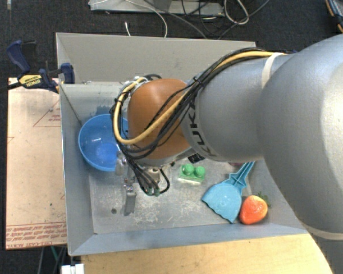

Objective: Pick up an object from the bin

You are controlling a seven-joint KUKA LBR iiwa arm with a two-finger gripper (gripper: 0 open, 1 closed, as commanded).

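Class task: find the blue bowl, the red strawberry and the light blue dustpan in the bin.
blue bowl (97,144): camera view, its inner wall.
red strawberry (253,209): camera view, its body.
light blue dustpan (224,200): camera view, its flat pan.

The widest bare stretch of the bin (166,213) runs along the near wall, from the near-left corner to the middle. The gripper (128,205) stands over its left part. Farther back on the left, a blue bowl (96,144) sits against the left wall and closes that side. Right of the middle, a small green toy (192,172) lies near a light blue scoop (224,200), with a narrow lane of floor between them. A red strawberry (253,209) touches the scoop's right side and fills the near-right corner.
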